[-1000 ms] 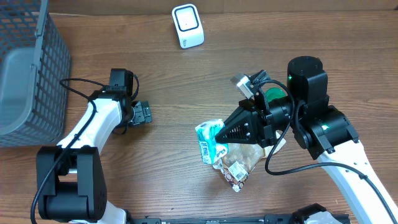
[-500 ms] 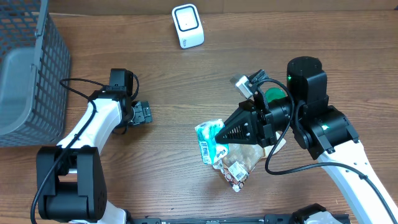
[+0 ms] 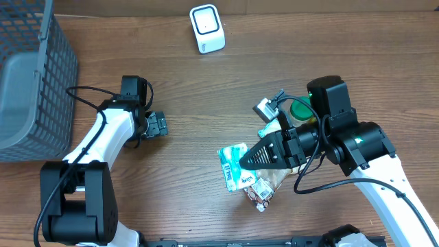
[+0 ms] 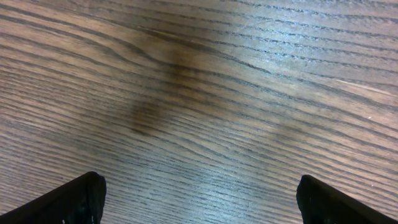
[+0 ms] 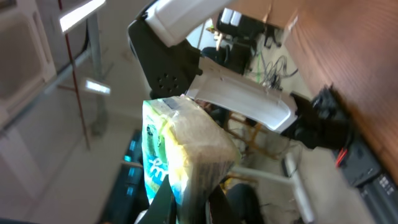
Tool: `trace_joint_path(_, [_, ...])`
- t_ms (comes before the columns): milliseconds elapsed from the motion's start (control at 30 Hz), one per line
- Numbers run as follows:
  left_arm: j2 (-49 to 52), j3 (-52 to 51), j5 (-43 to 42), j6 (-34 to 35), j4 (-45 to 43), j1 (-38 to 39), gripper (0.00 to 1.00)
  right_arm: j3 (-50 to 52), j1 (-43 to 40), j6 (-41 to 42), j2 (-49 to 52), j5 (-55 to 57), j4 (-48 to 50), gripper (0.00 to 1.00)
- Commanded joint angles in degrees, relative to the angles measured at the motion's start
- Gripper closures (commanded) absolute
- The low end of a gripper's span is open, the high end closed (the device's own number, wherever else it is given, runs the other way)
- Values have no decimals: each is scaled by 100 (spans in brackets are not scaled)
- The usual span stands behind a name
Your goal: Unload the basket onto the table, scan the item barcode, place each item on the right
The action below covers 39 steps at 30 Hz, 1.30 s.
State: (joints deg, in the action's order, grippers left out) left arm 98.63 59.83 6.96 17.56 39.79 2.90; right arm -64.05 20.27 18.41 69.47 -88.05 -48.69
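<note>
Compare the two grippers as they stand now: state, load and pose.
The left gripper is open; the right gripper is shut. The left holds nothing, with only bare table showing between its fingers; the right pinches a green-and-white packet. The left faces down at the wood; the right is tipped sideways, and its wrist view looks past the table's edge. Both are black two-finger grippers.

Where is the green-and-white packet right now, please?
In the overhead view, the green-and-white packet sits right of centre, pinched in the right gripper, beside a brown snack packet.
</note>
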Motion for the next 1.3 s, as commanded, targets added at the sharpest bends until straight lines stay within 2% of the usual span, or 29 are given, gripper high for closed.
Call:
trace_joint_path(0, [-37, 96, 92, -105, 0, 11, 0, 24, -11, 4, -79, -190, -177, 96])
trace_joint_path(567, [-37, 96, 92, -105, 2, 13, 0, 24, -11, -35, -79, -181, -323, 96])
trace_joint_path(667, [-37, 96, 92, -105, 2, 13, 0, 24, -11, -83, -79, 144, -232, 96])
trace_joint_path(800, [-37, 96, 92, -105, 0, 13, 0, 24, -11, -85, -79, 1410, -214, 96])
trace_joint_path(933, [-37, 96, 92, -105, 2, 13, 0, 24, -9, -79, -76, 4157, -310, 96])
trace_joint_path(1033, [-37, 96, 92, -105, 0, 13, 0, 26, -9, -81, -46, 5674, -490, 96])
trace_joint_path(1133, [-37, 96, 92, -105, 0, 13, 0, 26, -9, -81, 0, 6194, -542, 96])
trace_joint_path(1267, [-37, 96, 92, -105, 0, 13, 0, 26, -9, -72, 74, 6186, -446, 96])
